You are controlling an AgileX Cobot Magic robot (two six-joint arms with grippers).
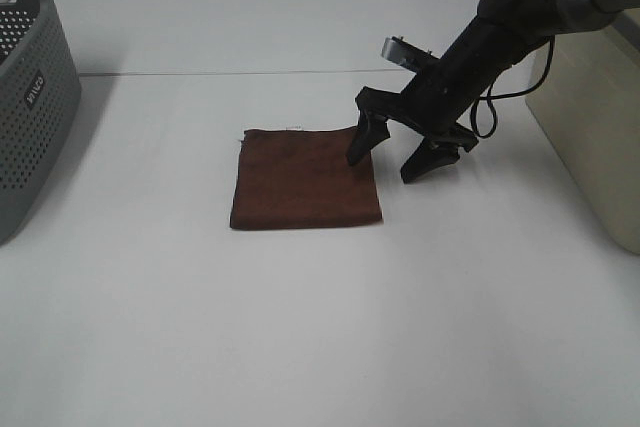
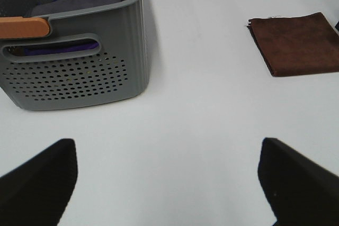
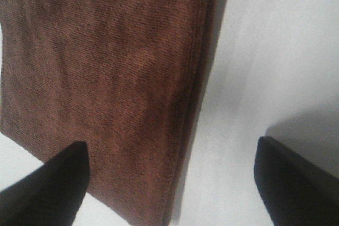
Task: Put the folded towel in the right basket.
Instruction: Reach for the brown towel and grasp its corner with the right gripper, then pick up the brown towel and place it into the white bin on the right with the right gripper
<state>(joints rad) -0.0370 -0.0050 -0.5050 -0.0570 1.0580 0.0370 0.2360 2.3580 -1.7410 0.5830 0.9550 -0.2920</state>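
The folded towel (image 1: 303,179) is a dark brown square lying flat on the white table in the middle of the exterior high view; it also shows in the left wrist view (image 2: 296,43) and covers about the left half of the right wrist view (image 3: 106,78). My right gripper (image 1: 388,161) (image 3: 169,183) is open and low, straddling the towel's right edge, one finger over the cloth and one over bare table. The right basket (image 1: 595,117), beige and solid-walled, stands at the right edge. My left gripper (image 2: 169,183) is open and empty above bare table; it is out of the exterior high view.
A grey perforated basket (image 1: 30,97) with a small label stands at the left edge; in the left wrist view (image 2: 79,72) it holds dark purple cloth. A table seam (image 1: 250,73) runs across behind the towel.
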